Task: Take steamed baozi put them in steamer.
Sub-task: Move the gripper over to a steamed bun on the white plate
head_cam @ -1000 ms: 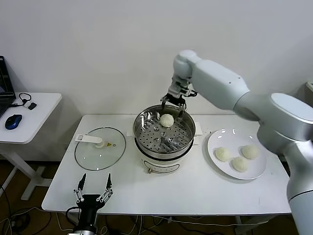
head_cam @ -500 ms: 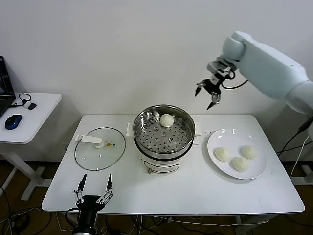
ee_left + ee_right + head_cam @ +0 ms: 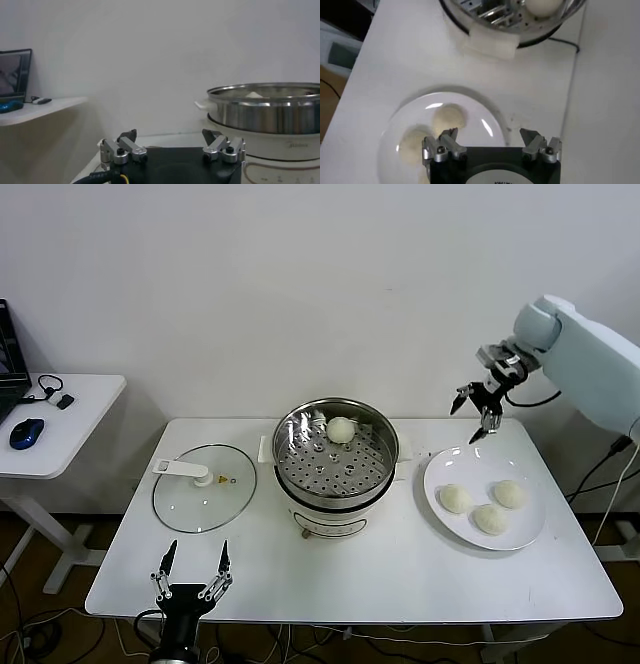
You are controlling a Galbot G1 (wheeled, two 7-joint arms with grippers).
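The steel steamer [image 3: 337, 466] stands mid-table on its white base, with one cream baozi [image 3: 341, 429] on the perforated tray at its far side. Three more baozi [image 3: 456, 499] lie on the white plate [image 3: 441, 467] at the right. My right gripper [image 3: 476, 410] is open and empty, in the air above the plate's far edge. In the right wrist view the gripper [image 3: 491, 135] hangs over the plate [image 3: 485, 112], with two baozi [image 3: 449, 118] below it and the steamer [image 3: 520, 30] beyond. My left gripper [image 3: 190, 567] is open and parked at the table's front left; it also shows in the left wrist view [image 3: 170, 137].
A flat glass lid [image 3: 205, 487] with a white knob lies left of the steamer. A side table [image 3: 60, 419] at the far left holds a blue mouse [image 3: 27, 431]. A wall stands close behind the table.
My right gripper let go of the baozi in the steamer, rose, and swung right and down toward the plate's far edge. The left arm has not moved.
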